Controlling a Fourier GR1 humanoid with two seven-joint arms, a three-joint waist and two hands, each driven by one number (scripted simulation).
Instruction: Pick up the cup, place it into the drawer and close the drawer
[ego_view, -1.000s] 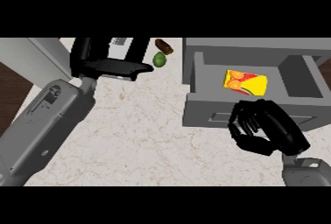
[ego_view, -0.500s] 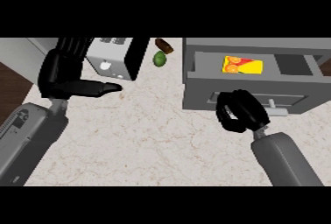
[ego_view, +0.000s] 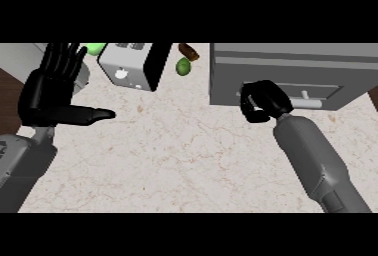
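A pale marbled bench carries a grey and black toaster at its far side, standing just right of the left hand's raised fingers. A green fruit lies beside the toaster, up and to the left of the right hand's curled fingers, with a brown thing just behind it. Another bright green thing shows right beside the left fingers' tips.

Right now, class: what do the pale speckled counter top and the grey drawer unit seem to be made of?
Pale speckled counter top: looks like marble or similar stone, matt, going by its cream surface with brownish veins. Grey drawer unit: probably painted metal or laminate; flat, uniform grey, no grain.
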